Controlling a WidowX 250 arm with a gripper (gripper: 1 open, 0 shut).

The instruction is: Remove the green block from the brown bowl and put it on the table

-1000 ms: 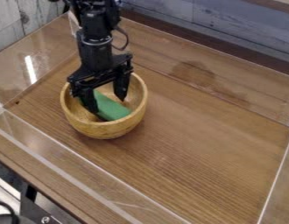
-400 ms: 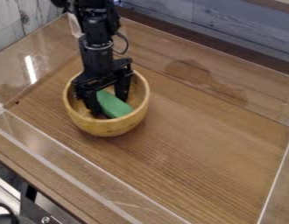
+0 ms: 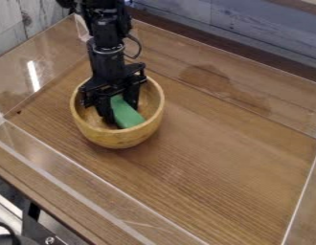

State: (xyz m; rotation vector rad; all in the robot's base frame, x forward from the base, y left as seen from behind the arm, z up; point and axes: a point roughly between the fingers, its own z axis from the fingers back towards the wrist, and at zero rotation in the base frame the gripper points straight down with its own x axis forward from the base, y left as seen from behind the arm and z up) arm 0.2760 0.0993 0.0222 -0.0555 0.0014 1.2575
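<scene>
**End effector closed around green block inside brown bowl**

Black end effector [image 3: 112, 105] reaches down into the brown bowl [image 3: 119, 116] from the upper side of the view. Its fingers are inside the rim, one on either side of the green block [image 3: 124, 112], and appear to grip it. Exact finger contact is hard to resolve; the dark parts overlap one another there.

Block position: within the bowl, lying at a slant, its upper portion between the fingers and its lower portion toward the near right part of the bowl's interior. Whether its underside touches the bowl floor cannot be told from this view.

Bowl: round, light brown, thick-walled, upright on the wood-grain tabletop [image 3: 212, 153], in the left half of the view. Its near wall and rim are in plain sight; part of the far rim is hidden by the arm.

Arm [image 3: 107, 43]: black, jointed, coming in from the top left, roughly vertical above the bowl. A thin dark cable [image 3: 135, 46] loops out beside it just to the right of the arm.
</scene>
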